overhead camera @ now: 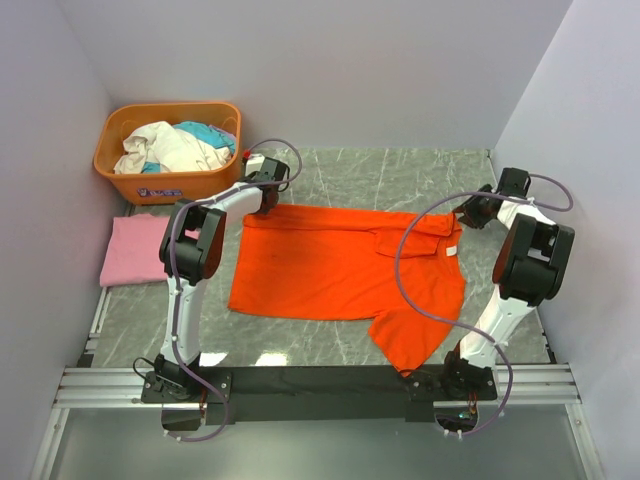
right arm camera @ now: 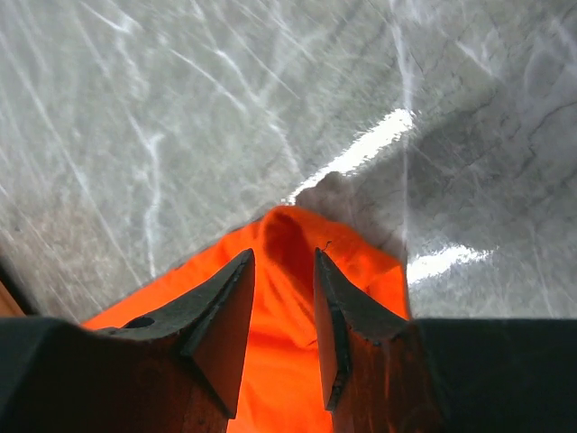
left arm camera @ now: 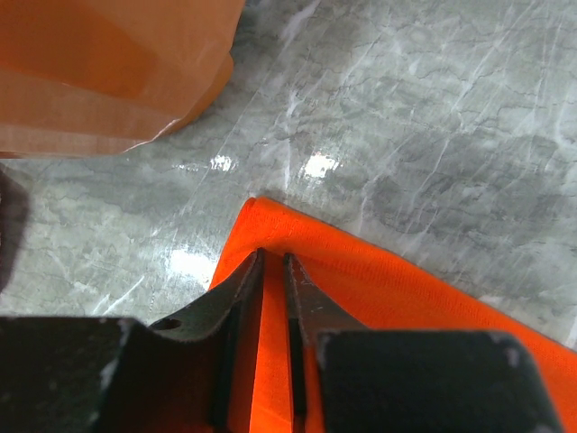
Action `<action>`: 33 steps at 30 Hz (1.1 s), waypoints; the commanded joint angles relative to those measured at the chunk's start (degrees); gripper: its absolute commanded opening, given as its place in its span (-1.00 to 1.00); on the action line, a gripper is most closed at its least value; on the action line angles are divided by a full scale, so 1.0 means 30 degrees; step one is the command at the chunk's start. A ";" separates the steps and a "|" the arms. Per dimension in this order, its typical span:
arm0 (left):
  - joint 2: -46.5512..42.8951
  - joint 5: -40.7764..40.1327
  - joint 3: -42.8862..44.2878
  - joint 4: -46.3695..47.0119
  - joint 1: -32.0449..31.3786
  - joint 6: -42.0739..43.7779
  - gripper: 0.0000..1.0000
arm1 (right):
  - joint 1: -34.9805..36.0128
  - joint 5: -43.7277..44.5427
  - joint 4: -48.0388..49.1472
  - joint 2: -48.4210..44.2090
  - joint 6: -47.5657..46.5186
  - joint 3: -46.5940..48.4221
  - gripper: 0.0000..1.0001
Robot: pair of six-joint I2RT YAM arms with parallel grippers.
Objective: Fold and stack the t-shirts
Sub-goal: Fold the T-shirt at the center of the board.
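T-shirt (overhead camera: 330,265) corners lie beneath left fingers (left arm camera: 230,296) and right fingers (right arm camera: 221,311), both pairs released.

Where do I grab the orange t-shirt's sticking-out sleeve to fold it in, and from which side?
Pinch the sleeve at its near tip, coming down from the near right side. It lies flat and juts nearward past the body of the orange t-shirt, leaving that edge free.

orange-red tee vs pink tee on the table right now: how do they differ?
Colour: the orange-red t-shirt is bright and saturated; the pink t-shirt is pale.
Pose: the orange-red one lies spread out mid-table; the pink one is a compact rectangle at the left edge, apparently folded.
Footprint: orange-red covers far more table than pink.
Both lie flat on the marble table.
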 commanded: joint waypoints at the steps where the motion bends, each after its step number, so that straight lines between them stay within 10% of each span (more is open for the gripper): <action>1: 0.0103 0.0961 -0.0439 -0.0381 0.0156 0.0045 -0.57 | -0.0092 -0.0520 0.0424 0.0905 0.0209 0.0762 -0.20; 13: 0.0308 0.0785 -0.0557 -0.0674 0.0185 -0.0102 -0.57 | -0.0354 0.0269 0.0163 0.1670 0.0882 0.1640 -1.00; 23: 0.0281 0.1106 -0.0176 -0.1406 0.0245 -0.0688 -0.48 | -0.0971 0.1530 -0.0806 0.1407 0.0650 0.1672 -0.82; 33: -0.2120 0.2159 0.1522 -0.1845 -0.0722 -0.0219 0.30 | 0.1253 0.4484 -0.1802 -0.3829 -0.1834 0.0150 -0.22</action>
